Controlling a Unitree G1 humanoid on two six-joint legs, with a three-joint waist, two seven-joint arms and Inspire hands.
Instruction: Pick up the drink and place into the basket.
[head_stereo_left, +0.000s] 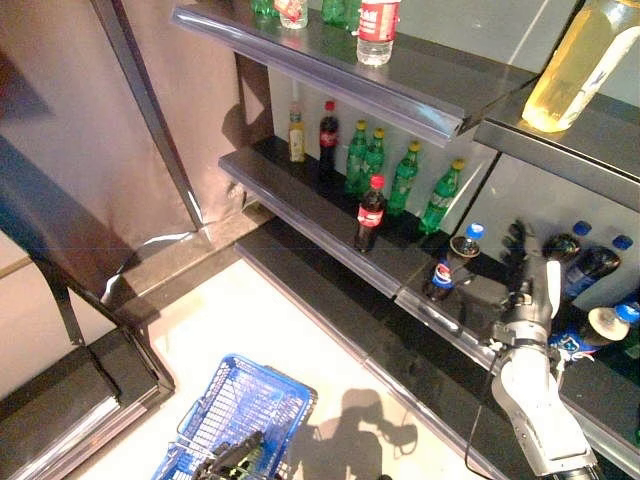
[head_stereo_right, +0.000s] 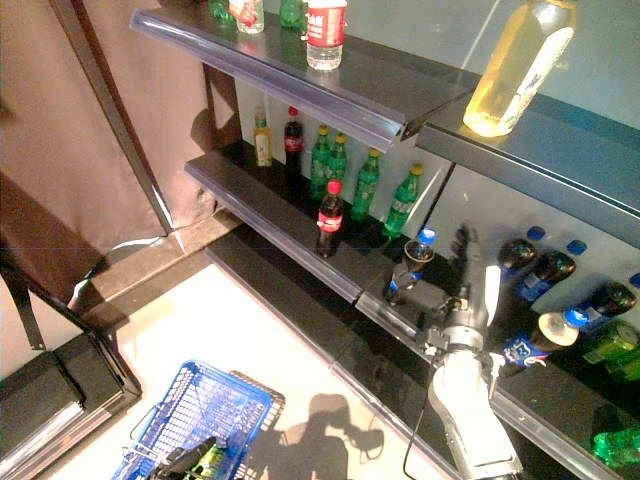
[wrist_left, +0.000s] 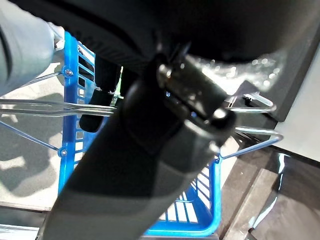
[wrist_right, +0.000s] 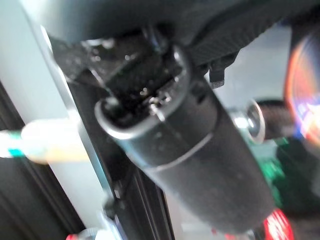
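A dark cola bottle with a blue cap (head_stereo_left: 450, 262) stands at the front of the lower shelf (head_stereo_left: 330, 215); it also shows in the right eye view (head_stereo_right: 408, 268). My right hand (head_stereo_left: 525, 285) reaches up to that shelf just right of this bottle, fingers straight and open, holding nothing. More dark blue-capped bottles (head_stereo_left: 590, 265) stand right of the hand. My left hand (head_stereo_left: 235, 460) is shut on the thin wire handles (wrist_left: 260, 135) of the blue basket (head_stereo_left: 240, 405), which hangs low at the left above the floor.
A red-labelled cola bottle (head_stereo_left: 370, 213) and green bottles (head_stereo_left: 400, 175) stand further left on the lower shelf. A large yellow bottle (head_stereo_left: 580, 60) leans on the upper shelf. A bottle with a blue cap (head_stereo_left: 605, 325) stands at the right. A low dark platform (head_stereo_left: 70, 400) is at the left.
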